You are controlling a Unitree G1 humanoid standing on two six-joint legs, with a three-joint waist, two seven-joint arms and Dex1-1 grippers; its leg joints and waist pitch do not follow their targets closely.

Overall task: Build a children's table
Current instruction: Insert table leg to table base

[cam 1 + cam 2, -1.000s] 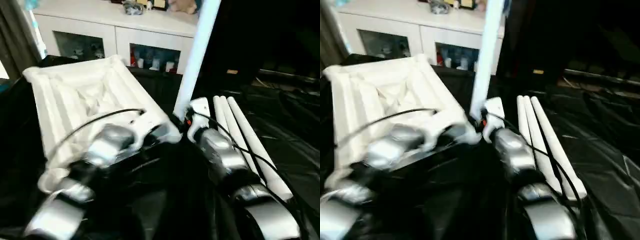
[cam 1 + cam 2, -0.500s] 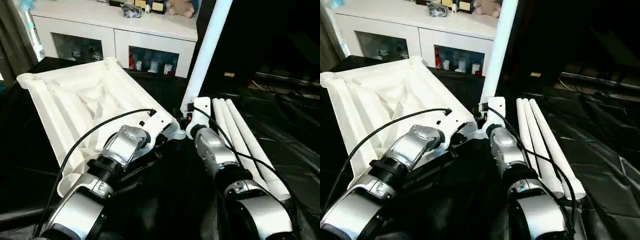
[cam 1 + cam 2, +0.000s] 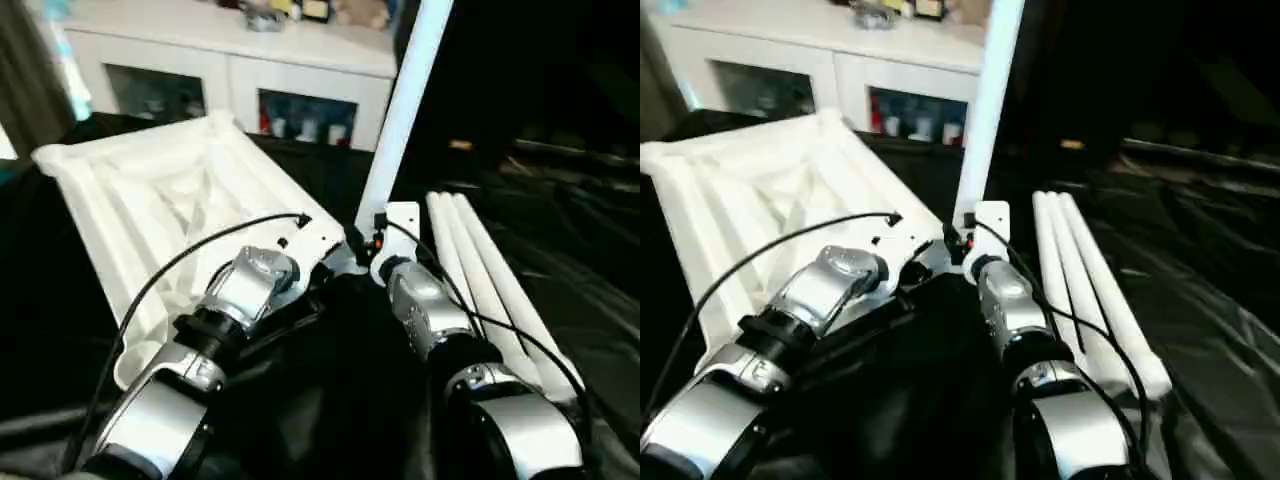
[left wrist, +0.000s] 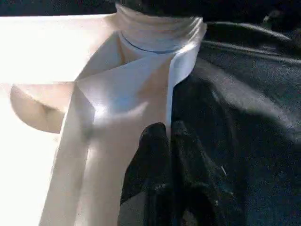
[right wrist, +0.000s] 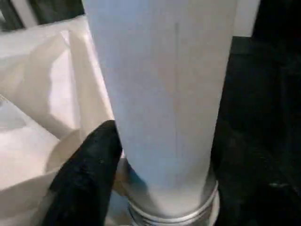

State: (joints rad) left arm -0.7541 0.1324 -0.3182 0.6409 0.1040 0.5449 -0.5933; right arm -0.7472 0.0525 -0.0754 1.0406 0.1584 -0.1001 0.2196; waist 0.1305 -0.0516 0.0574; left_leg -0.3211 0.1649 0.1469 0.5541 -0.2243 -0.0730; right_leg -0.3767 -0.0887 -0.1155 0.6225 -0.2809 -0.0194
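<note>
Standing upright in the near corner socket of the upturned tabletop [image 3: 170, 200], 1 leg [image 3: 400, 120] looks fitted; 3 spare legs [image 3: 490, 270] lie beside it, so 3 remain. Left gripper [image 4: 162, 155] is closed on the tabletop's rim. Right gripper [image 5: 155, 155] brackets the leg's base; whether it grips, I cannot tell. Black sheeting [image 3: 570, 260] covers the surface, with a white cabinet [image 3: 240, 60] behind.

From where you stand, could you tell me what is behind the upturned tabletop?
Behind the tabletop stands a white cabinet with glass doors; small items show inside, too blurred to name. Its base is hidden by the black sheeting.
</note>
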